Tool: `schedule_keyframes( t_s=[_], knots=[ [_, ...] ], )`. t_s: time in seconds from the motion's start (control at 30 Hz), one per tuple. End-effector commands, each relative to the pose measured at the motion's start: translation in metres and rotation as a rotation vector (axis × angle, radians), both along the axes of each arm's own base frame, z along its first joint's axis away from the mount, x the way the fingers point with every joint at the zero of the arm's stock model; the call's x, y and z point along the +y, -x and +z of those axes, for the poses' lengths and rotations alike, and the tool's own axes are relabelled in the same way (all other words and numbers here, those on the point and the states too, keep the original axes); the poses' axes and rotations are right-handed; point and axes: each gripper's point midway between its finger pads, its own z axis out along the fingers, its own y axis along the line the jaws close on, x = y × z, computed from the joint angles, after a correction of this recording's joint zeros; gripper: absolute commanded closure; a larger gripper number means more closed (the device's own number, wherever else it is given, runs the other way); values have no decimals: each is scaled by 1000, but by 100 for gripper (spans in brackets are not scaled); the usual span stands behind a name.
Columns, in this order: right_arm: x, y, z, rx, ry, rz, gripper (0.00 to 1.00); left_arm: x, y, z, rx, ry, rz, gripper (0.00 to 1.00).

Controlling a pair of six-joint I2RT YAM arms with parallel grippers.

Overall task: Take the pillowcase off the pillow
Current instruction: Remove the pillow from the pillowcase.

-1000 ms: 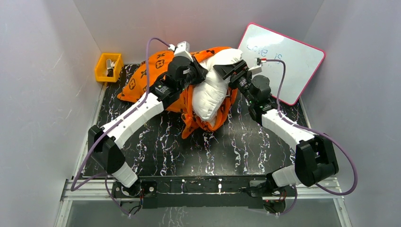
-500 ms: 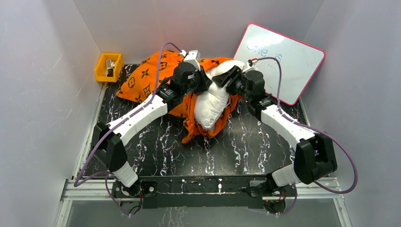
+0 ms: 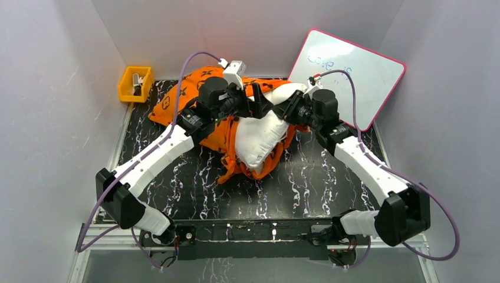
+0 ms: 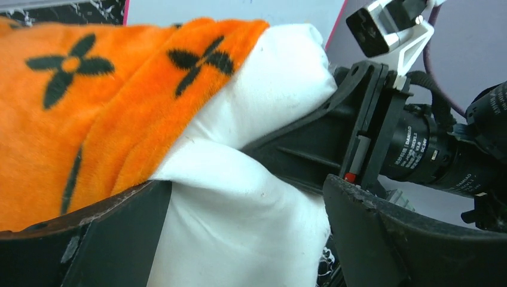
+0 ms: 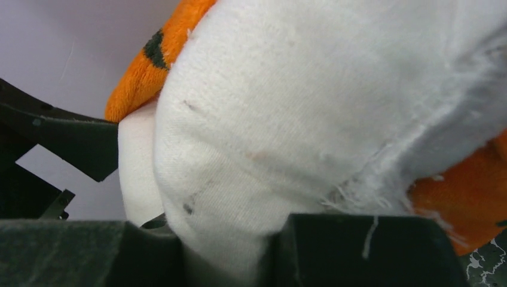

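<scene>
The white pillow [image 3: 258, 134] lies half out of the orange pillowcase [image 3: 187, 97], which is bunched behind it and under it. My left gripper [image 3: 250, 105] stands open at the pillow's far end, beside the pillowcase edge. In the left wrist view its fingers [image 4: 113, 239] stand wide to either side of white pillow [image 4: 251, 209], with the pillowcase [image 4: 89, 119] to the left. My right gripper [image 3: 289, 109] is shut on the pillow's top corner. The right wrist view shows the gripper [image 5: 233, 254] pinching white pillow fabric [image 5: 311, 107], with pillowcase [image 5: 472, 197] at the right.
A pink-framed whiteboard [image 3: 354, 69] leans at the back right, close behind the right wrist. A yellow bin [image 3: 135, 84] sits in the back left corner. Grey walls close in three sides. The black marbled table [image 3: 306, 183] lies bare in front of the pillow.
The left gripper opened and let go of the pillowcase. The right gripper closed on the pillow's corner. The pillow and pillowcase shifted a little to the left.
</scene>
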Motion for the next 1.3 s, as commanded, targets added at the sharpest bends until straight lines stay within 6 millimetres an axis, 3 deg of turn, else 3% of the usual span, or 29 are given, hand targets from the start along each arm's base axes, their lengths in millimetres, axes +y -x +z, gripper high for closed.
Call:
schedule_keyframes(
  t_s=[0.0,0.13,0.37,0.6,0.77,1.0,1.03,1.07,1.1,1.13,1.27],
  knots=[
    [11,52,57,-150,-47,227,100,9,-13,43,-146,-2,24,2],
    [9,69,58,-146,-19,279,100,5,-32,45,-178,-40,58,2],
    [5,86,52,-124,24,328,100,-16,-55,73,-319,-91,10,2],
    [3,90,59,-136,34,335,100,-40,-40,50,-291,-137,-164,5],
    [7,97,74,-168,-7,369,100,-31,-39,33,-269,-187,-150,26],
    [5,100,85,-182,-2,378,100,-33,-35,3,-224,-244,-199,41],
    [5,100,85,-182,-1,376,100,-34,-35,0,-222,-248,-207,51],
    [5,101,85,-180,-1,377,100,-35,-35,-2,-219,-250,-214,67],
    [5,101,85,-181,-1,377,100,-36,-37,-3,-217,-255,-213,90],
    [4,102,86,-182,-1,377,100,-35,-39,-3,-219,-259,-202,100],
    [3,106,89,-186,-3,388,100,-29,-55,-3,-237,-300,-158,100]
  ],
)
